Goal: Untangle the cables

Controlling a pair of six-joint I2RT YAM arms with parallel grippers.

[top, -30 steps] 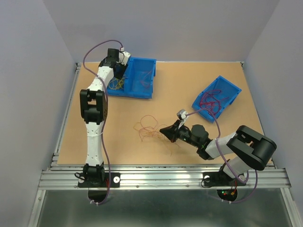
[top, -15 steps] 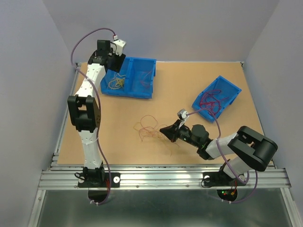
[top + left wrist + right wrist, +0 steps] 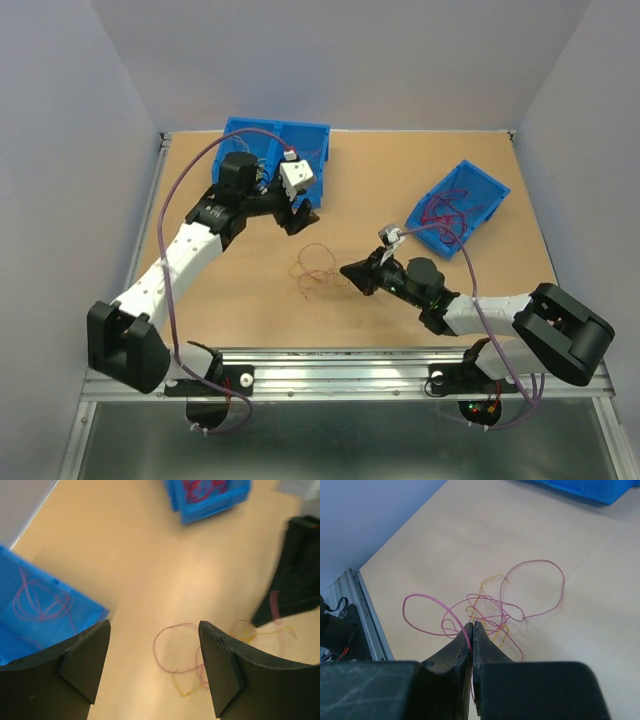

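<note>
The cables (image 3: 315, 270) lie as a loose tangle of thin magenta-pink and yellow wires on the table's middle. My right gripper (image 3: 347, 270) sits low at the tangle's right edge. In the right wrist view it (image 3: 472, 625) is shut on a magenta-pink cable (image 3: 427, 600), with the tangle (image 3: 495, 611) just beyond the tips. My left gripper (image 3: 300, 218) hovers above the tangle's far-left side. In the left wrist view it (image 3: 155, 665) is open and empty, with a pink loop (image 3: 165, 650) and a yellow wire (image 3: 186, 691) on the table between its fingers.
A blue double bin (image 3: 285, 150) at the back left holds pink wires (image 3: 40, 600). A tilted blue bin (image 3: 457, 208) at the right holds red wires (image 3: 200, 490). The right gripper's black body (image 3: 295, 575) shows beside the tangle in the left wrist view.
My left arm has swung from the back-left bin out over the table's middle, ending above the tangle. My right gripper stays at the tangle, still shut.
</note>
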